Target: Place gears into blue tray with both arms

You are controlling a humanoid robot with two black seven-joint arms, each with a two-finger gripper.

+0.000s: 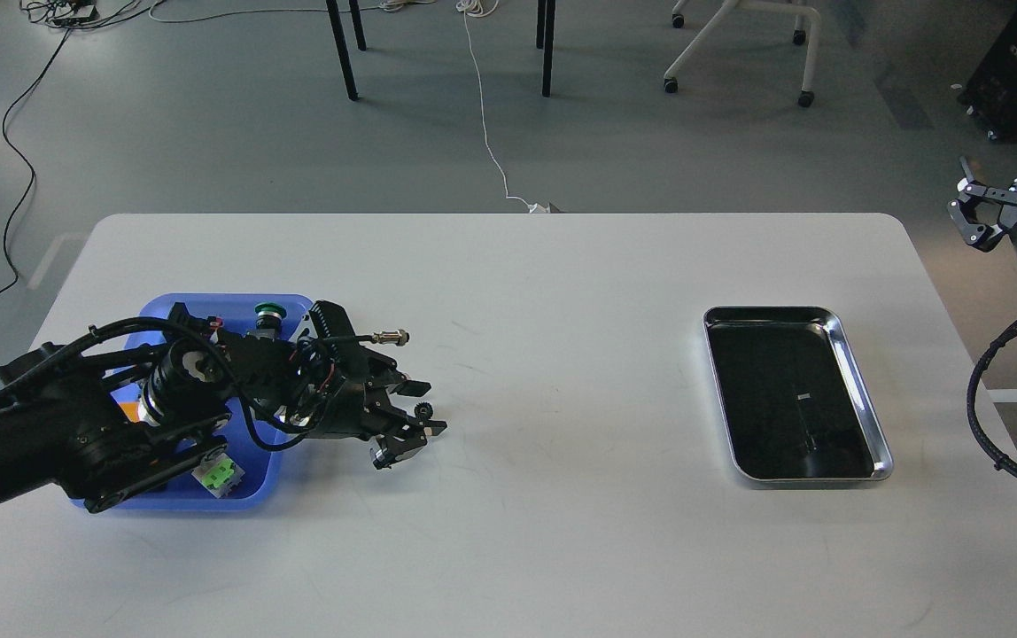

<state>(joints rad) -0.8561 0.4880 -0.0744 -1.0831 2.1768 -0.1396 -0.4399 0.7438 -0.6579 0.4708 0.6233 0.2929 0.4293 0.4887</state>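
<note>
L gripper just right of blue tray, fingers half open, empty. R gripper far right of tray, off table, fingers apart.

Bare white table lay open between the blue tray at left and the silver tray at right, while the left arm sprawled across the blue tray.
</note>
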